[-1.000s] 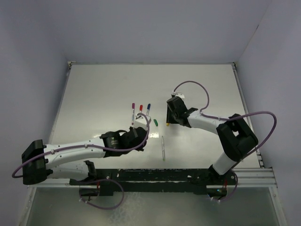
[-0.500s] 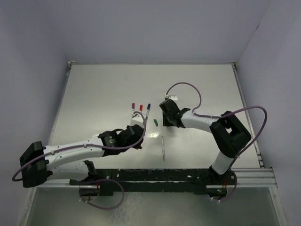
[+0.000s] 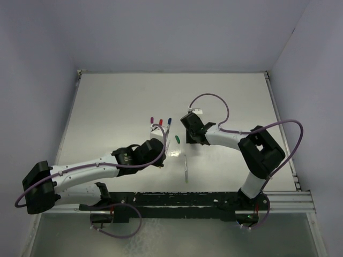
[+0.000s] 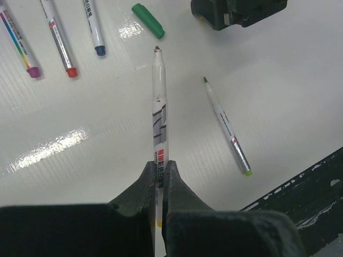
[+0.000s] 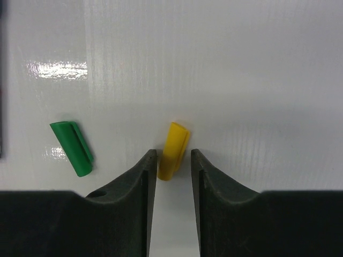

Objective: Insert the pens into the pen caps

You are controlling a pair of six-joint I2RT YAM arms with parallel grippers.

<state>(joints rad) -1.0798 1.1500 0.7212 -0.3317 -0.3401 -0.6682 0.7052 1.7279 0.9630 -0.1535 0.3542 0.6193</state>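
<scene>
**Overhead:** Two arms meet over the middle of the white table (image 3: 107, 107). The left gripper (image 3: 155, 152) reaches towards the right gripper (image 3: 189, 134), which is bowed low beside a stubby green plastic cap (image 3: 177, 138). Three white-grey pens capped in purple, red and blue (image 3: 161, 124) lie in a row just beyond. A loose thin pen with a green tip (image 3: 186, 167) lies apart, nearer the front rail.

**Left wrist camera:** The left claw is clamped tight on the tail end of a slim white-grey marker pen with grey printing (image 4: 159, 101). A fleck of yellow shows between the fingers, and the bare dark tip points out towards the green plastic cap. The pen looks light and stiff with a smooth barrel. Pinched this far from the tip, it may swivel when pressed into a cap, so a hold nearer the middle would likely steady it.

**Right wrist camera:** The right claw is only narrowly open and holds nothing. Its fingers stand either side of the near end of a small yellow plastic cap (image 5: 173, 150) lying flat on the table. Whether they touch it cannot be told. The cap appears hard, slick and very light, and may squirt free under a squeeze. It is probably best gripped across its body, leaving the mouth clear.
</scene>
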